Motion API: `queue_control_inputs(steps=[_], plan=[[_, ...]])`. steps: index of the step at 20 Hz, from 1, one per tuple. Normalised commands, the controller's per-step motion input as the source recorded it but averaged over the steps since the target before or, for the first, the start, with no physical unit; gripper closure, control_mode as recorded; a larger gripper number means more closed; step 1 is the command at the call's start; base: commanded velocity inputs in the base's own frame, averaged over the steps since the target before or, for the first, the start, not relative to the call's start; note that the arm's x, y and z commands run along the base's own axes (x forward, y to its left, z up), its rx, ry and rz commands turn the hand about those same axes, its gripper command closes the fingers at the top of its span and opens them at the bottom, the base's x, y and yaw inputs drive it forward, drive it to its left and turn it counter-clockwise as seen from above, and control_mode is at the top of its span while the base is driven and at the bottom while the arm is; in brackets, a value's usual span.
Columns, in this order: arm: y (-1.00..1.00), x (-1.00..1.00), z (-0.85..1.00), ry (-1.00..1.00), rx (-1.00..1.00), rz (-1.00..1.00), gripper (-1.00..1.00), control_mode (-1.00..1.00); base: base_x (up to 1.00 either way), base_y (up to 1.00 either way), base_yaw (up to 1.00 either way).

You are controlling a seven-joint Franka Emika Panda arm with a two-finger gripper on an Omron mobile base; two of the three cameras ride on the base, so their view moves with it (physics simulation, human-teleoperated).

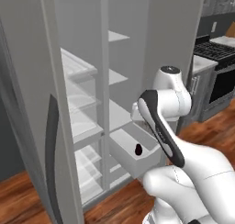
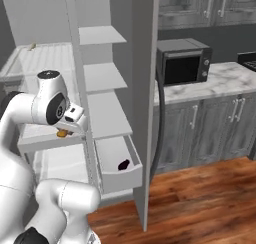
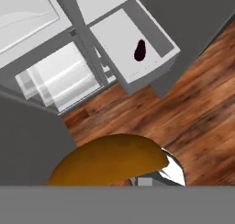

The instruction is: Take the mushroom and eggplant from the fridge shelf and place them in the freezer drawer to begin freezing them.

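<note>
- Two task items sit in different places: the eggplant (image 1: 137, 149) lies alone on the floor of the freezer drawer (image 1: 131, 162), while the mushroom (image 2: 62, 133) hangs at the gripper (image 2: 65, 131), up off every shelf.
- In the right base view the mushroom shows as a small orange-tan lump tucked under the white hand, just in front of the left column's shelf edge.
- The hand view has the mushroom (image 3: 108, 160) as a broad brown-orange dome right at the bottom (it is very close to the lens), with the jaws clamped on it; the finger tips themselves are mostly hidden behind it.
- The freezer drawer (image 2: 120, 174) is pulled out of the right column, open-topped, plain white walls, above the wood floor (image 2: 200, 203).
- Seen from the hand, the eggplant (image 3: 139, 50) is a dark glossy oval near the middle of the drawer (image 3: 151, 69), touching none of its walls.
- The fridge shelf (image 2: 42, 58) with ribbed lines sits high in the left column; a tiny tan speck at its back corner is too small to identify.
- To the right of the fridge, a microwave (image 2: 183, 62) stands on a marble counter (image 2: 220, 78).
- A stove (image 1: 215, 51) shows at the far right of the left base view.
</note>
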Motion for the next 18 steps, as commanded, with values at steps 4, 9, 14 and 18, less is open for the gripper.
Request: queue_control_inputs(steps=[4,9,14,18], plan=[[-0.05,0.03,0.0,0.02,0.0,-0.06,1.0,-1.0,0.0,-0.24,-0.32],[0.0,0.45,-0.08,0.02,-0.01,0.0,1.0,-1.0,0.0,0.0,0.0],[0.0,0.56,-0.56,0.09,-0.02,0.0,1.0,-1.0,0.0,0.0,0.0],[-0.01,0.61,-0.83,0.12,0.0,0.0,1.0,-1.0,0.0,0.0,0.0]])
